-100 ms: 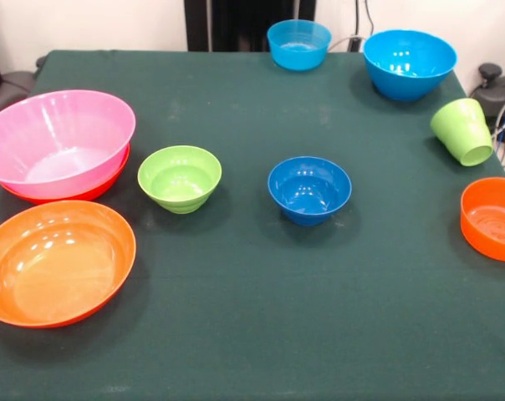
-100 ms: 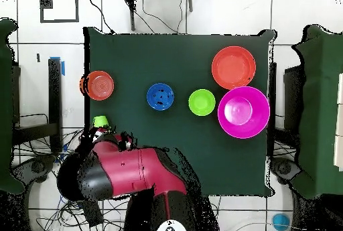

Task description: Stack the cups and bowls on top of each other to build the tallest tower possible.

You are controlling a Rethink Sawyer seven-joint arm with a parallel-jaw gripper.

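**Count: nine vessels on the table**

Front view showed eight glossy round plastic bowls and one tapered plastic cup.

Bowls by colour:
- Pink: one, the big pink bowl (image 1: 58,142), nested in a wide shallow orange bowl (image 1: 102,189).
- Orange: three. The nested one, a second wide shallow orange bowl (image 1: 58,263), and one smaller orange bowl (image 1: 492,219).
- Sky blue: two, a larger sky blue bowl (image 1: 409,63) and a smaller sky blue bowl (image 1: 298,43).
- Dark blue: one small dark blue bowl (image 1: 309,190).
- Lime green: one small lime green bowl (image 1: 179,178).

Cups: one lime green tumbler (image 1: 462,131). No second cup was visible.

Stacks: one, two bowls high.
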